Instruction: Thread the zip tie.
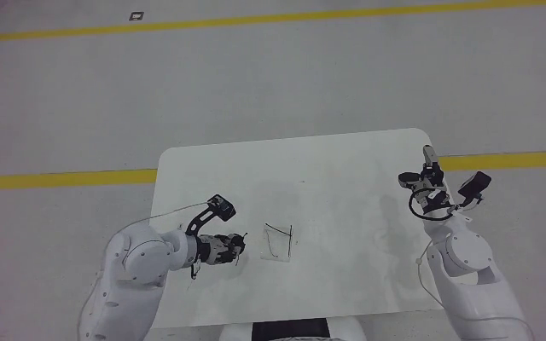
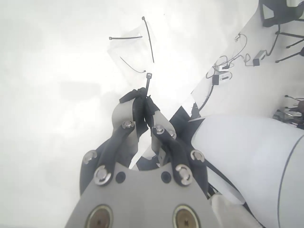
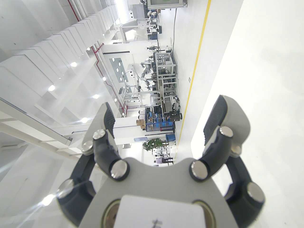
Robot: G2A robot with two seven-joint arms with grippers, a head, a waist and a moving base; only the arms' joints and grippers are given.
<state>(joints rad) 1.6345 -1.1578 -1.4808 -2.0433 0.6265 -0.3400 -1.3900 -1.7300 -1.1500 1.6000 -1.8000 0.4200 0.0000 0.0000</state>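
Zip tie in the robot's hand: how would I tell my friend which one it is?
Find the white table, then the left gripper over its left side. The thin black plastic zip tie is pinched there, its square head poking out. The three other black zip ties lie loose beyond it, held by nothing.

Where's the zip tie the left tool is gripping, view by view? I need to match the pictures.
Top view: the held zip tie juts from the left tool, near the table's robot-side edge, beside the loose ties.
Left wrist view: mid-frame, the held zip tie is pinched in the left tool, head end toward the loose ties.
Right wrist view: aimed past the table edge into the hall, away from the tie.
Shared landmark: the loose ties.
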